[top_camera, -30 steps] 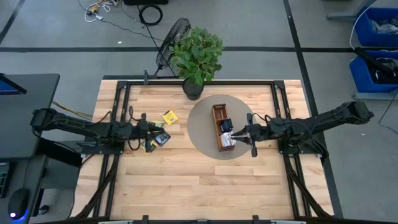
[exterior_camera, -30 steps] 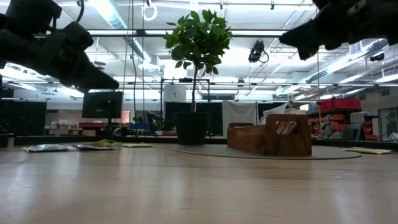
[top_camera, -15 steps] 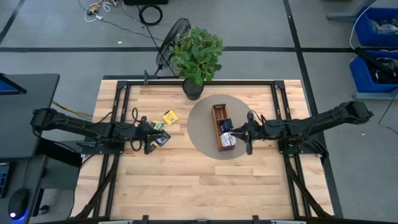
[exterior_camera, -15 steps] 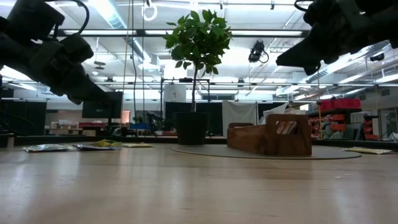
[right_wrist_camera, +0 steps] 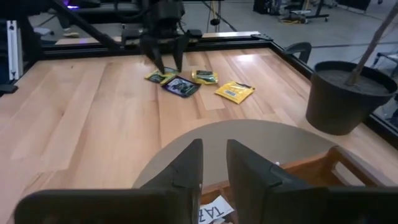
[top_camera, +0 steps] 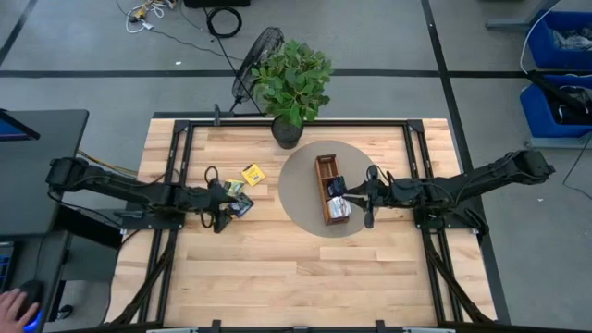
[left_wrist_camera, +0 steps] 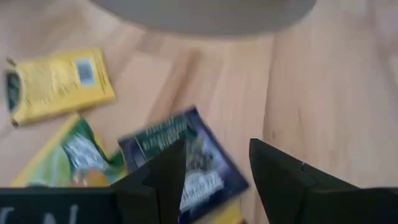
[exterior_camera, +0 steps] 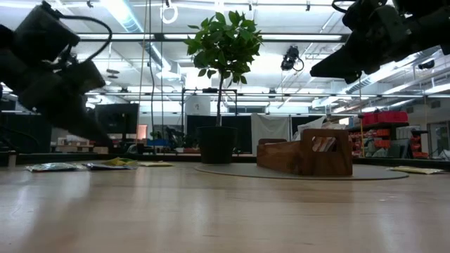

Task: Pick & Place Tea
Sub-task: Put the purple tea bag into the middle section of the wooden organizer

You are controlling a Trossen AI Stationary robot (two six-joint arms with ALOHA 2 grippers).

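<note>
Several tea sachets lie flat on the wooden table left of the round grey mat (top_camera: pixel 301 199): a dark navy one (left_wrist_camera: pixel 180 155), a yellow one (left_wrist_camera: pixel 59 84) and a green one (left_wrist_camera: pixel 74 158). My left gripper (left_wrist_camera: pixel 214 168) hangs open just above the navy sachet, fingers pointing down; the right wrist view shows it (right_wrist_camera: pixel 168 67) over the cluster. My right gripper (right_wrist_camera: pixel 214 165) stands slightly open above the mat, beside the brown wooden tray (top_camera: pixel 326 176), nothing between its fingers. A white sachet (top_camera: pixel 339 209) sits in the tray's near end.
A potted plant (top_camera: pixel 294 79) stands at the table's far edge behind the mat; its dark pot (right_wrist_camera: pixel 345 93) is close to the tray. A person's hand (top_camera: pixel 14 303) shows off the table at the near left. Bare wood fills the near half of the table.
My left gripper has come down toward the sachets on the left of the table and now hangs low over them. My right gripper has dropped a little and edged toward the tray. The sachets have stayed where they were.
</note>
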